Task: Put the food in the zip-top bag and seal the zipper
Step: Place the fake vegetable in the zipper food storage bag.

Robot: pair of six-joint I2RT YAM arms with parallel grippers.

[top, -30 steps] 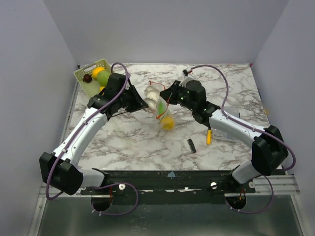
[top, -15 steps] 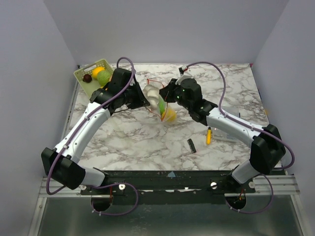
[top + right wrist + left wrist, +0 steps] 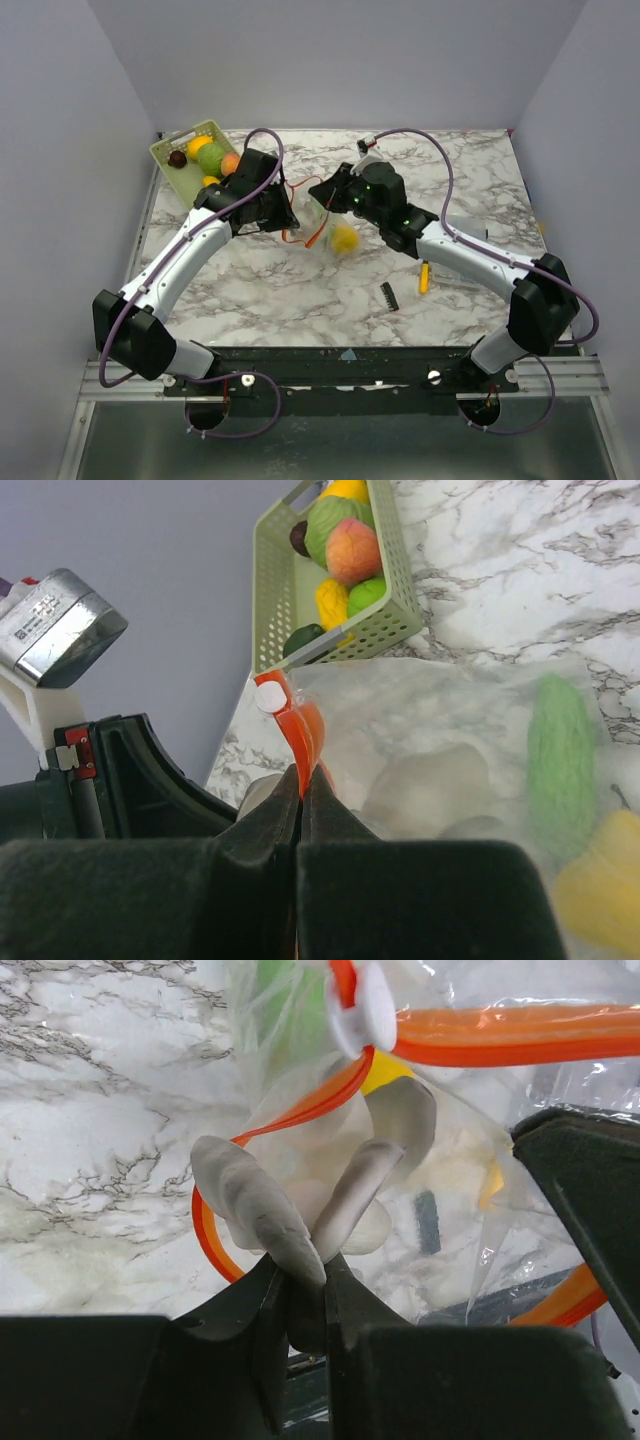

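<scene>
The bag [image 3: 318,210] hangs over the desk [image 3: 280,290] with some food [image 3: 345,238] inside. The right claw [image 3: 301,780] is closed on the zipper [image 3: 300,728] near the slider [image 3: 268,698]; the left claw [image 3: 303,1275] holds a whitish food piece at the bag's mouth, probably to put it inside.

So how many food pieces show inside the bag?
3 in the zip-top bag: a whitish piece in the middle, a green piece right of it, a yellow piece lowest. More may be hidden.
</scene>
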